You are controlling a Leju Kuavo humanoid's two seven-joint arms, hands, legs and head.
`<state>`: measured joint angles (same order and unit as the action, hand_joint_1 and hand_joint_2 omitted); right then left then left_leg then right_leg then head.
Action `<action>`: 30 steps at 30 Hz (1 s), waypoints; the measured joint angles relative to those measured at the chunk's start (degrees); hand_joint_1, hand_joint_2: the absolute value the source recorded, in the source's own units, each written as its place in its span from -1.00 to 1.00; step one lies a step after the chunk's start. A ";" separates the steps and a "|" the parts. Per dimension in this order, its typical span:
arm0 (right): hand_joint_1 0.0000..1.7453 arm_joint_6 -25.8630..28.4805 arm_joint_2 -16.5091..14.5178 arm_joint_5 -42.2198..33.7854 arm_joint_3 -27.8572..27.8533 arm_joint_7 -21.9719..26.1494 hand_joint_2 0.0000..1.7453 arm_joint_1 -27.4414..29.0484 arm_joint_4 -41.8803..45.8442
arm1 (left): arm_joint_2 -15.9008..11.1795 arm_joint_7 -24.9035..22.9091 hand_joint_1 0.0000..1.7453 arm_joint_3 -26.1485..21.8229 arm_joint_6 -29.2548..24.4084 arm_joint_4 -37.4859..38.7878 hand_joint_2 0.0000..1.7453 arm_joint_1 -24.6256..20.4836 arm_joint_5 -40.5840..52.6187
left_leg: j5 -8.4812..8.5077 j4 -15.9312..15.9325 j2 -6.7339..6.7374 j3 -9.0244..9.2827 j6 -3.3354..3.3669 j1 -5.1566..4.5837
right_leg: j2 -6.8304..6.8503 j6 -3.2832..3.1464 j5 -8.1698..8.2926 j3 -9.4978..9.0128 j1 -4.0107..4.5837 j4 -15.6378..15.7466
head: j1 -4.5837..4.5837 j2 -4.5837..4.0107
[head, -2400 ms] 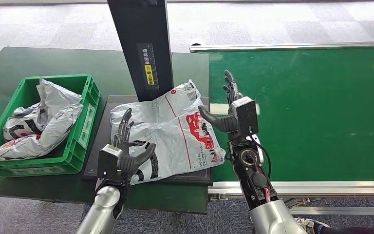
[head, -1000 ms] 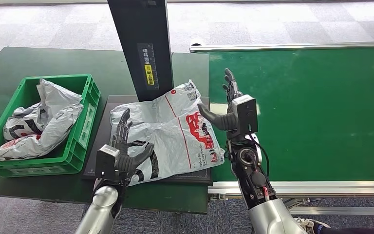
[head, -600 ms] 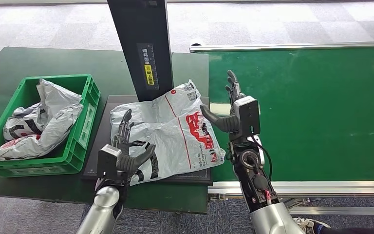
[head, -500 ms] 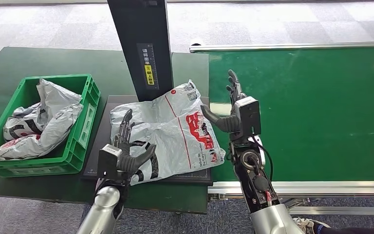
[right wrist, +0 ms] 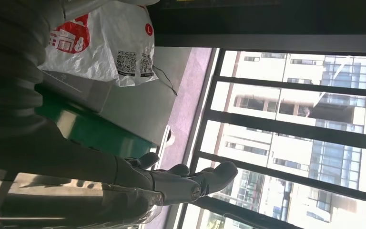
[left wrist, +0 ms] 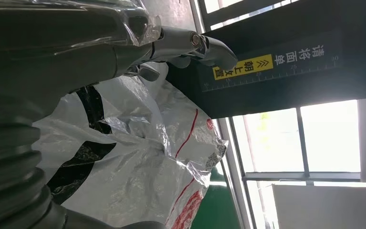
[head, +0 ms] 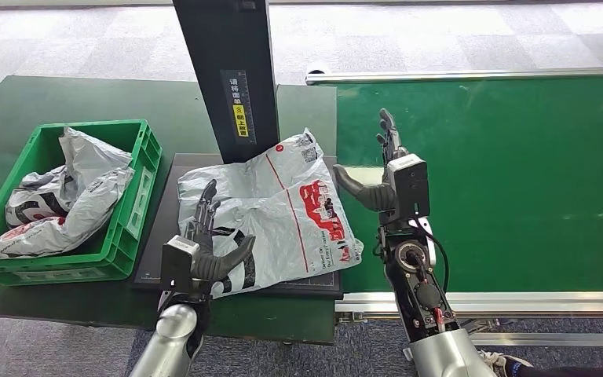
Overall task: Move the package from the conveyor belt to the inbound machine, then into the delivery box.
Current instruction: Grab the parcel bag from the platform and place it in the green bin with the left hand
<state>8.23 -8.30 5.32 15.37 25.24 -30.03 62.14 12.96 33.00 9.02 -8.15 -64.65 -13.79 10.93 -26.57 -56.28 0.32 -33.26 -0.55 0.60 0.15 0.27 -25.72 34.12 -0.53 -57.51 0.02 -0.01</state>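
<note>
Package [head: 279,208] lay on scanner plate [head: 165,236]; my left robot hand [head: 204,247] spread over it, right robot hand [head: 389,177] spread above belt [head: 518,173].

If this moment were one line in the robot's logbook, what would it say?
package: lying on inbound machine | left hand: open at its near edge | right hand: open above conveyor belt | delivery box: step pending

The package [head: 283,208] is a crumpled white-grey plastic mailer bag with red graphics, a thin red line and black printed patches. It lies flat on the inbound machine's dark platform [head: 165,228], at the foot of its black upright column [head: 228,71]. One corner just overhangs the green conveyor belt [head: 510,181]. The green delivery box [head: 137,204] stands just beside the platform, holding similar bags [head: 63,196].
</note>
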 joint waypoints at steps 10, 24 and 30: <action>-1.00 0.18 0.43 0.01 0.00 0.00 1.00 0.01 0.00 | -0.02 0.00 -1.00 0.61 0.04 0.00 1.00 0.00 -0.03 | 0.00 0.00 0.00 0.00 0.00 0.00 | 0.00 0.00 0.00 0.00 0.00 0.00 | 0.00 -0.02; -1.00 1.40 0.19 0.71 0.18 0.08 1.00 -0.05 -0.25 | -0.73 -14.61 -1.00 3.53 -14.40 7.11 1.00 -3.97 20.25 | 0.00 0.00 -0.03 0.00 0.00 0.00 | 0.01 0.00 0.00 -0.03 0.00 0.00 | 0.00 -0.02; -1.00 0.93 -0.20 2.27 0.46 -1.00 1.00 -0.07 -0.35 | -1.99 -28.20 -1.00 5.50 -16.46 14.35 1.00 -8.36 37.35 | 0.01 0.00 -0.03 0.00 0.00 0.00 | 0.01 0.00 0.01 -0.03 0.00 0.00 | 0.00 -0.02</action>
<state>9.17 -8.50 7.58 15.83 24.24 -30.10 61.79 10.97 4.80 14.52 -24.62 -50.30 -22.15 48.28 -26.56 -56.28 0.29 -33.26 -0.55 0.60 0.16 0.27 -25.72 34.09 -0.53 -57.51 0.02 -0.02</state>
